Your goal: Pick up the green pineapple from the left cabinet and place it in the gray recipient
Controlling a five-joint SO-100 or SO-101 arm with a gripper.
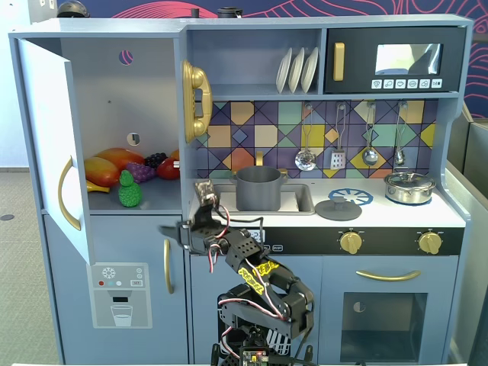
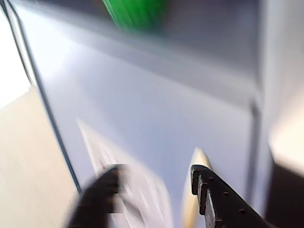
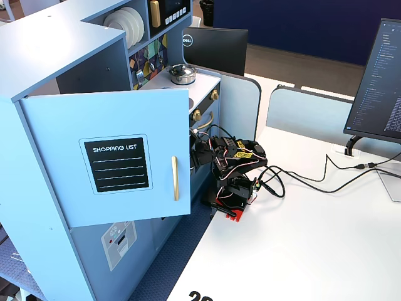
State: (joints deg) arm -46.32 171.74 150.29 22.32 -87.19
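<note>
**Pincer reaching up toward cabinet shelf**

The pincer [image 1: 177,231] is hanging released and empty below the left cabinet [image 1: 114,76], jaws spread so they can take the fruit. The green pineapple [image 1: 130,191] is standing upright at the shelf's front edge, just before the other toy fruit, easy to reach. The gray pot [image 1: 258,188] is waiting in the sink, clear of the arm. The wrist view is blurring.
</note>
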